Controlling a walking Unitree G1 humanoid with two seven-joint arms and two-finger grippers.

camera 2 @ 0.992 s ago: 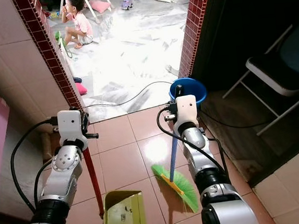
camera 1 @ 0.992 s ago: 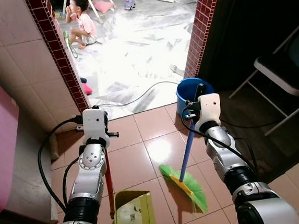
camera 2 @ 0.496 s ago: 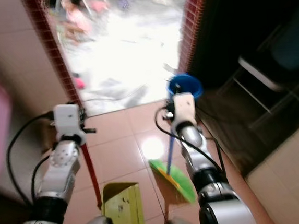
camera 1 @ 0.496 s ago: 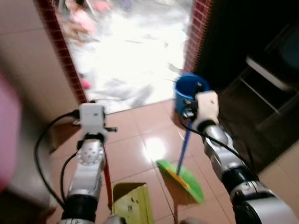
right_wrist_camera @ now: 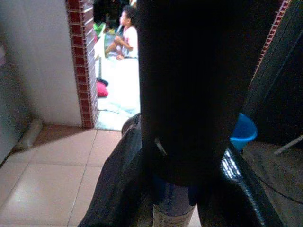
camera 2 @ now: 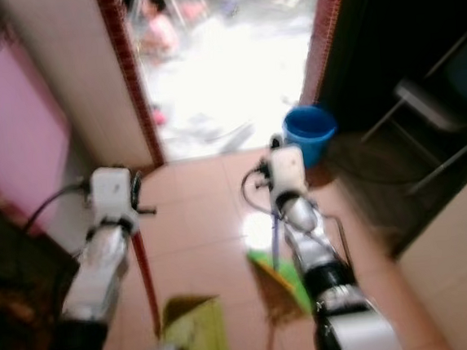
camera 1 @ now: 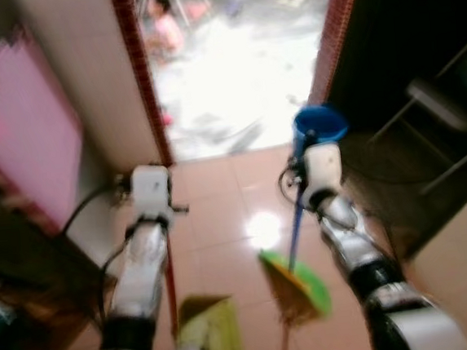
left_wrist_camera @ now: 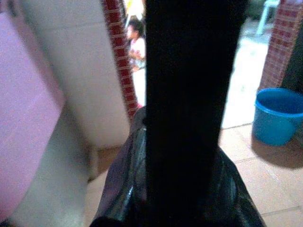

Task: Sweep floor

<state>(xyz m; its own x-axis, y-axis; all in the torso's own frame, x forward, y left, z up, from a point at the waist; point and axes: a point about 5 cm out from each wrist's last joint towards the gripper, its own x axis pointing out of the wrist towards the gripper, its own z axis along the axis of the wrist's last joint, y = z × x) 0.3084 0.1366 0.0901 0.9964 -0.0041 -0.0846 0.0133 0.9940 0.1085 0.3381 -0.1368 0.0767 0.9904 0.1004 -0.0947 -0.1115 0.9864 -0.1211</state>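
You have a tool in each arm, though the head views are blurred. Your right gripper [camera 1: 311, 140] is clamped around the top of the broom [camera 1: 296, 278]: the right wrist view shows the blue shaft pinched between its black fingers [right_wrist_camera: 189, 90]. The broom's long axis runs from that gripper down and slightly toward your left, ending in the green bristle head on the tiled floor [camera 1: 221, 217] just ahead of your right leg. Your left gripper [camera 1: 149, 178] is up at the top of the dustpan's red handle, but I cannot tell from the blur or the dark left wrist view how its fingers sit on it. The yellow-green dustpan [camera 1: 210, 332] rests on the floor just to the left of the broom head, a small gap between them. So the sweep turns on the right arm: draw the bristles leftward into the pan. A blue bucket [camera 1: 319, 125] stands ahead by the doorway, and a person [camera 1: 162, 27] sits beyond it.
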